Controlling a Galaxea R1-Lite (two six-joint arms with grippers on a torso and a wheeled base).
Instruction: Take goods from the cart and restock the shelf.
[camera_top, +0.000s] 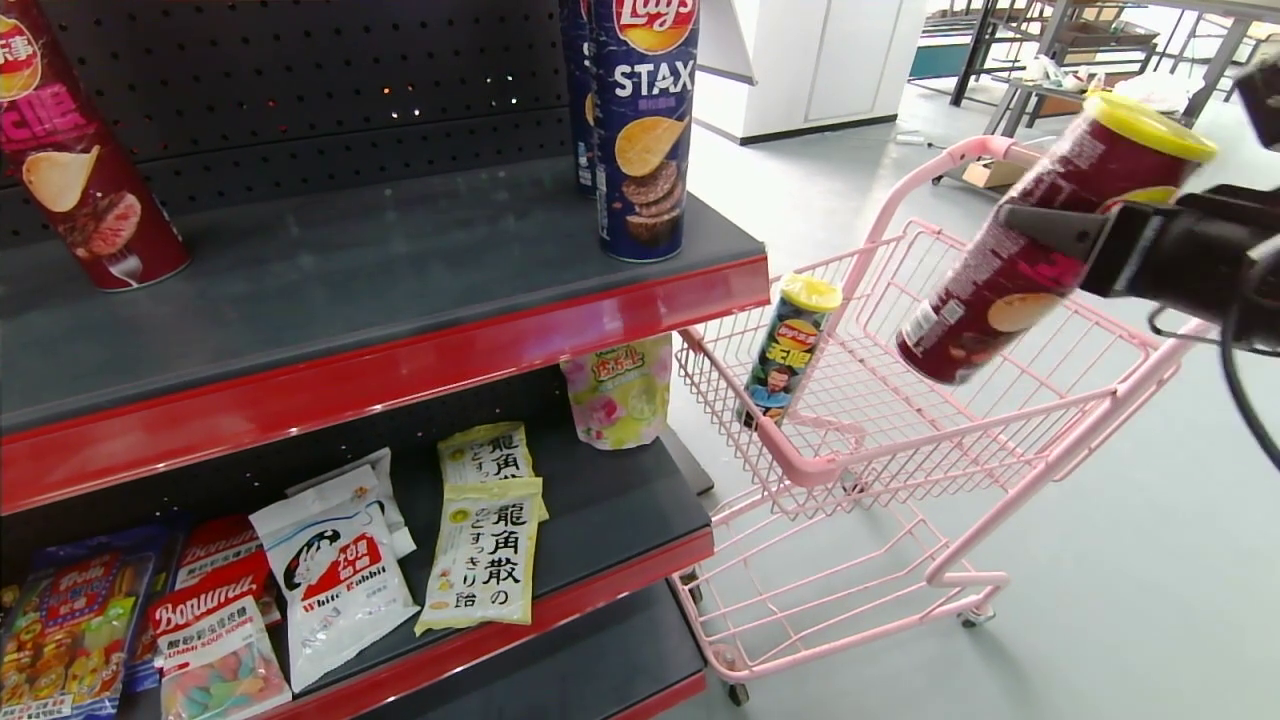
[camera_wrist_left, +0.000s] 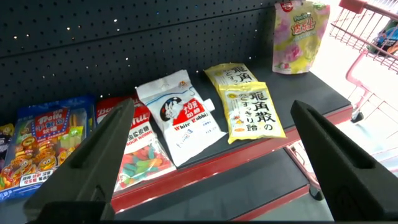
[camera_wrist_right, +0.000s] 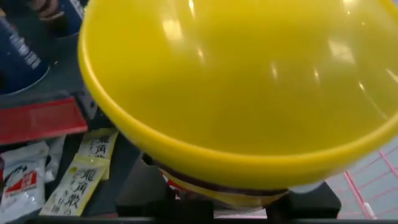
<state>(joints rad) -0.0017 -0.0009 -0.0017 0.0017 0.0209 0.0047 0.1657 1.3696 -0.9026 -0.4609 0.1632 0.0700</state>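
Dark-red chip can (camera_top: 1040, 240) with a yellow lid is clamped between the fingers of the right gripper (camera_top: 1085, 240). It hangs tilted in the air over the basket of the pink cart (camera_top: 800, 468). One smaller can (camera_top: 790, 350) stands upright at the basket's corner nearest the shelf (camera_top: 350, 270). The left gripper (camera_wrist_left: 211, 109) is spread wide and holds nothing; it faces the candy bags (camera_wrist_left: 186, 115) near the lower board's front edge.

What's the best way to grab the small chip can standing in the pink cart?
Grip the small can around its upper body, just under the yellow lid, coming down from above. It stands nearly upright in a corner of the cart, and wire walls block its lower sides.
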